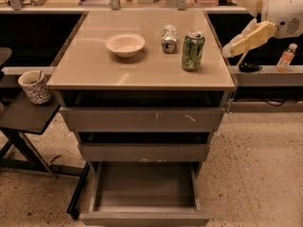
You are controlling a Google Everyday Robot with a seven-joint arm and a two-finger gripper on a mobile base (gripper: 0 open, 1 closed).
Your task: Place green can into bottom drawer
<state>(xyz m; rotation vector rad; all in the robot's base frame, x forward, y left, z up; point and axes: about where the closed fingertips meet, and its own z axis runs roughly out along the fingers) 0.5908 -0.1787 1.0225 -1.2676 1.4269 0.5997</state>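
Note:
The green can [193, 50] stands upright on the cabinet top [94, 72], near its right edge. The bottom drawer [144, 218] is pulled out and its tray shows nothing inside. My gripper [230, 25] hangs at the upper right, just past the cabinet's right edge, to the right of the green can and a little above it. Its two pale fingers [248, 38] are spread apart and hold nothing.
A white bowl [125, 44] and a silver-white can [168, 38] lying on its side sit on the cabinet top. A patterned mug [34, 86] stands on a dark side table [21, 119] at left. A small bottle [286, 56] stands on the ledge at right.

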